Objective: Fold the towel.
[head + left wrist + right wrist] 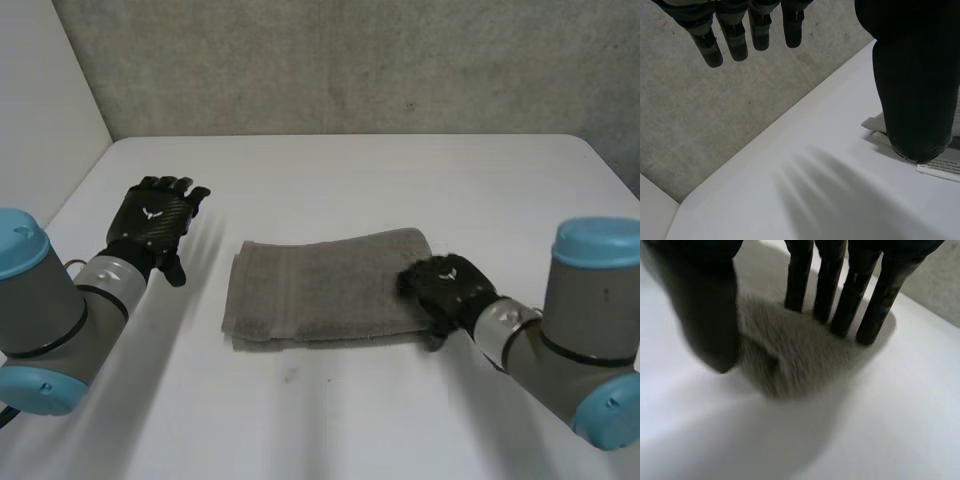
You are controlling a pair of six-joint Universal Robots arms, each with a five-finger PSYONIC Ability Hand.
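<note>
Right hand (447, 285): it sits on the right end of the grey towel (320, 285), released rather than clenched. In the right wrist view the right hand (710, 315) shows straight fingers (830, 285) whose tips touch the top of the towel (790, 355). The thumb stands apart at the cloth's near edge and is not closed against them.

Left hand (155, 222): it is held over the bare white table (350, 170), left of the towel and well apart from it. It is also released and grasps nothing. In the left wrist view the left hand (915, 90) has its fingers (735, 40) extended straight and spread slightly, pointing toward the far grey wall (350, 60). A corner of the towel (874, 122) shows just beside the thumb.

Towel: it lies flat near the middle of the table as a folded, layered rectangle, long side running left to right. Its left end is free, and its right end is under the right hand's fingertips. The towel lies between the two hands and is touched by the right one alone.
</note>
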